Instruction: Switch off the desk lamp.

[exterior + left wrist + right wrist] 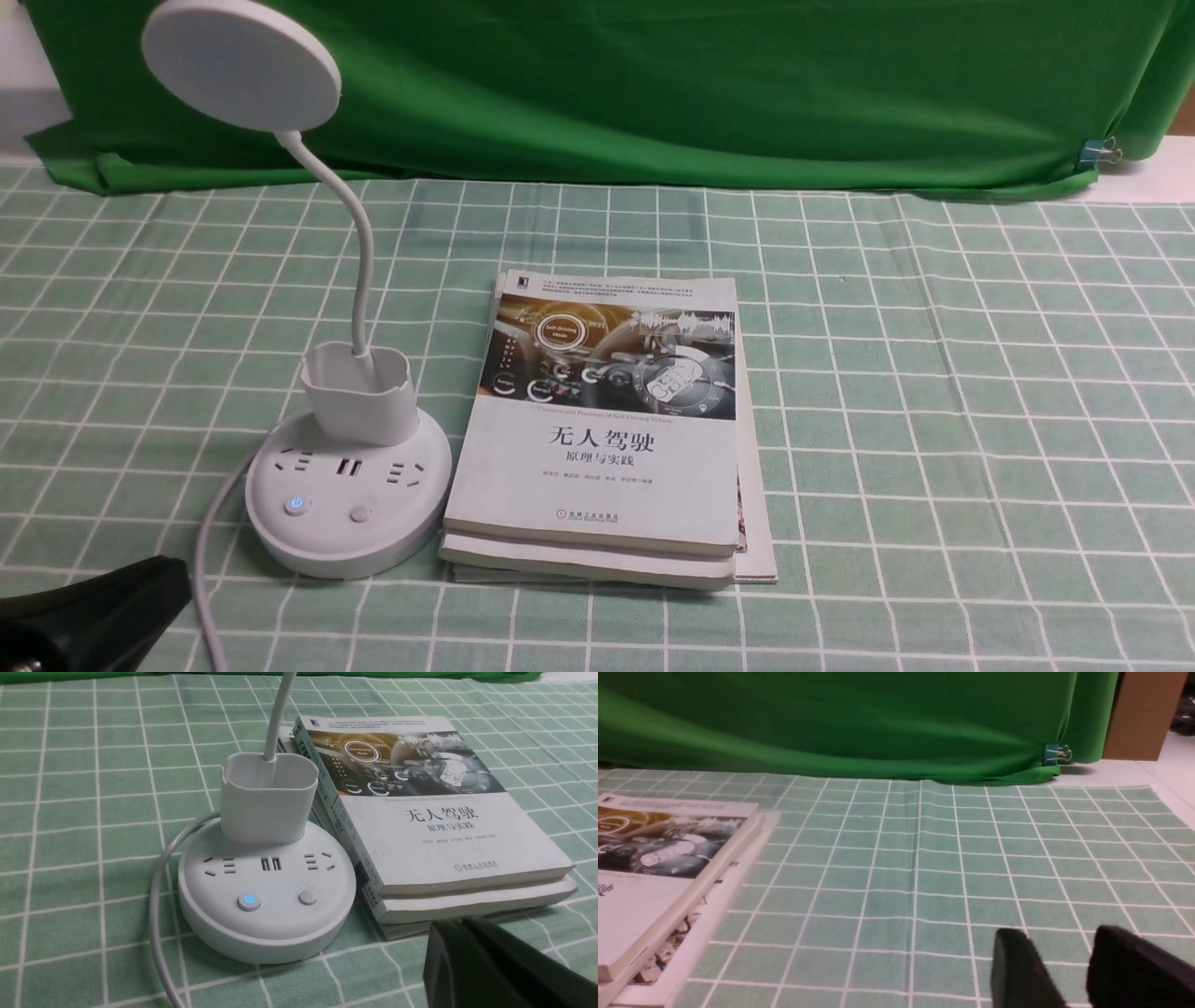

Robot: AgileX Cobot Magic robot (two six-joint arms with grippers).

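The white desk lamp (347,485) stands at the left of the table, with its round disc head (241,63) high up, a bendy neck, a small cup (357,392) and a round base with sockets. On the base a button (297,505) glows blue and a plain button (360,512) sits beside it; both show in the left wrist view, the lit one (249,901) and the plain one (307,897). My left gripper (460,924) is shut and empty, near the front of the base and apart from it; it shows at the front view's lower left corner (163,574). My right gripper (1057,940) is open and empty over bare cloth.
A stack of books (607,429) lies right next to the lamp base. The lamp's white cord (207,560) runs from the base toward the front edge. A green checked cloth (934,420) covers the table, with a green backdrop (700,84) behind.
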